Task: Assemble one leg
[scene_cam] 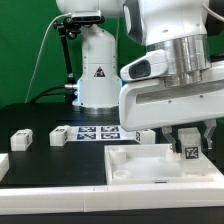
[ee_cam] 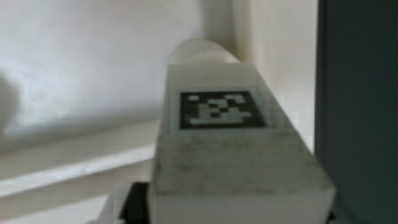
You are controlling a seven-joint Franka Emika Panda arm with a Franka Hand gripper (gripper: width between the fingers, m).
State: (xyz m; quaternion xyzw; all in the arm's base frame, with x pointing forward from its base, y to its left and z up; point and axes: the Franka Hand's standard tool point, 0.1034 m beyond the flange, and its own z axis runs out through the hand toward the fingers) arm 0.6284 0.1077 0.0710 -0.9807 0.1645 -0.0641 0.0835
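Exterior view, read from its left to its right. Black worktop (scene_cam: pixel 40 178) in front of a green backdrop. Near the left edge, lying on the worktop: first block (scene_cam: pixel 20 139), small, white, with a dark tag on its face. A little to its right and apart from it: second block (scene_cam: pixel 59 135), alike in shape. At centre, flat on the worktop: marker board (scene_cam: pixel 95 131), carrying several black-and-white tags. Directly behind it, upright: white base (scene_cam: pixel 97 75) of the arm. Just right of the marker board: third block (scene_cam: pixel 145 135), standing at the far rim of the panel (scene_cam: pixel 135 178). Panel large, flat and white, with a recessed pocket visible, filling the foreground from centre to right. At far right, below the bulky white wrist housing: end effector (scene_cam: pixel 192 147), fingers pointing down and pinching the leg (scene_cam: pixel 191 154) between them. Leg upright, tag facing the camera, at the panel's near right corner; contact with the panel not discernible.

Wrist view. Leg (ee_cam: pixel 231 160) seen at close range, filling the middle of the frame, with its square tag (ee_cam: pixel 222 108) sharp on the near face. Behind it, blurred white surfaces; alongside, a dark strip.
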